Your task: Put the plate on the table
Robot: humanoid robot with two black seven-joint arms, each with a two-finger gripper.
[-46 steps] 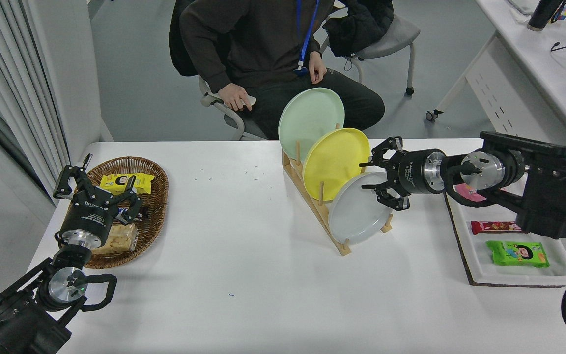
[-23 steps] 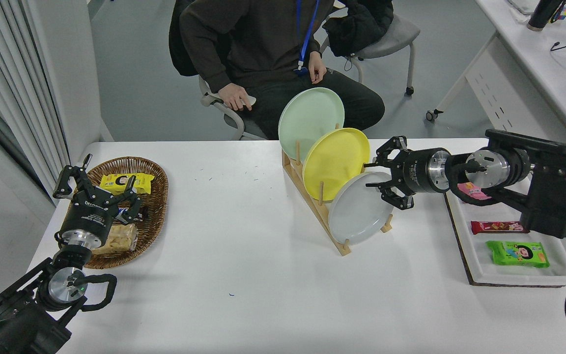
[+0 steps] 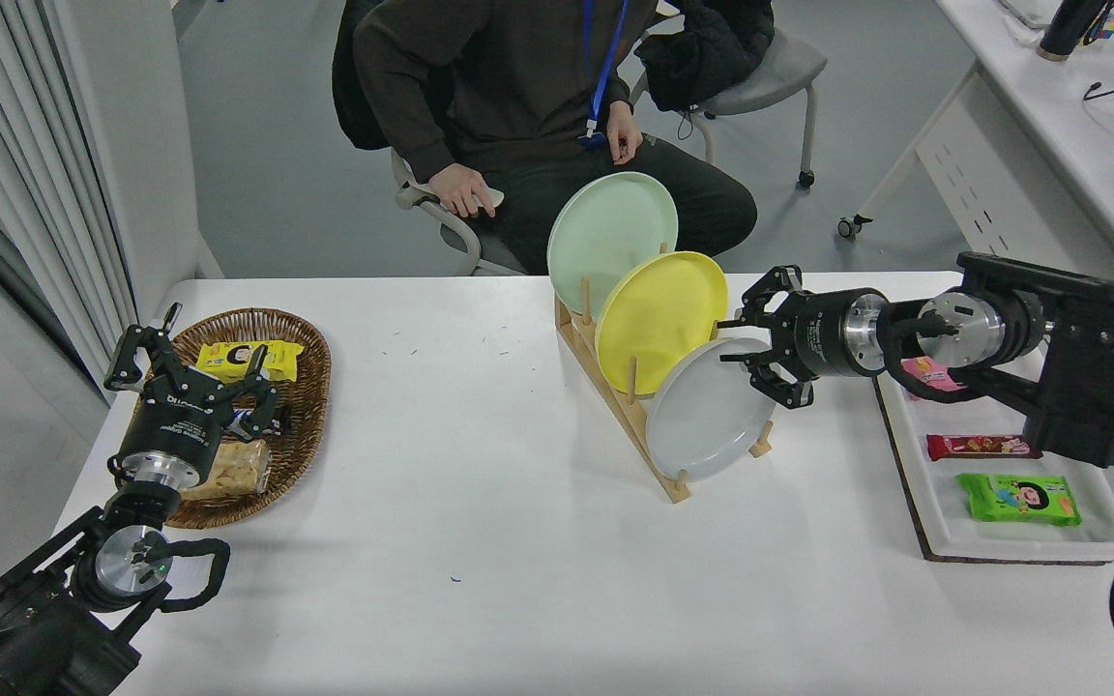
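Head view shows the pale grey plate (image 3: 707, 414) standing on edge in the nearest slot of a wooden rack (image 3: 627, 406) near the middle of the white desk (image 3: 480, 541), tilted back toward the far left. Behind it in the same rack stand a yellow plate (image 3: 661, 314) and, farthest back, a mint-green plate (image 3: 610, 232).

The right gripper (image 3: 746, 356) comes in slanting down from the right edge and sits at the grey plate's upper right rim. Its fingers (image 3: 758, 292) are partly open and hold nothing; the lower fingertips lie just over the plate's rim, though whether they touch it cannot be told.

The left gripper (image 3: 185, 362) is parked at the near left, above a wicker basket (image 3: 301, 387) of snack packets, with its fingers open and empty.

On the right side of the desk, under the right arm, lies a white tray (image 3: 944, 522) holding a green packet (image 3: 1019, 499), a red bar (image 3: 978, 447) and a pink packet (image 3: 924, 375) partly hidden by the arm.

At the far side a person (image 3: 518, 87) in dark clothes sits on a chair, one hand (image 3: 465, 193) resting on the armrest.
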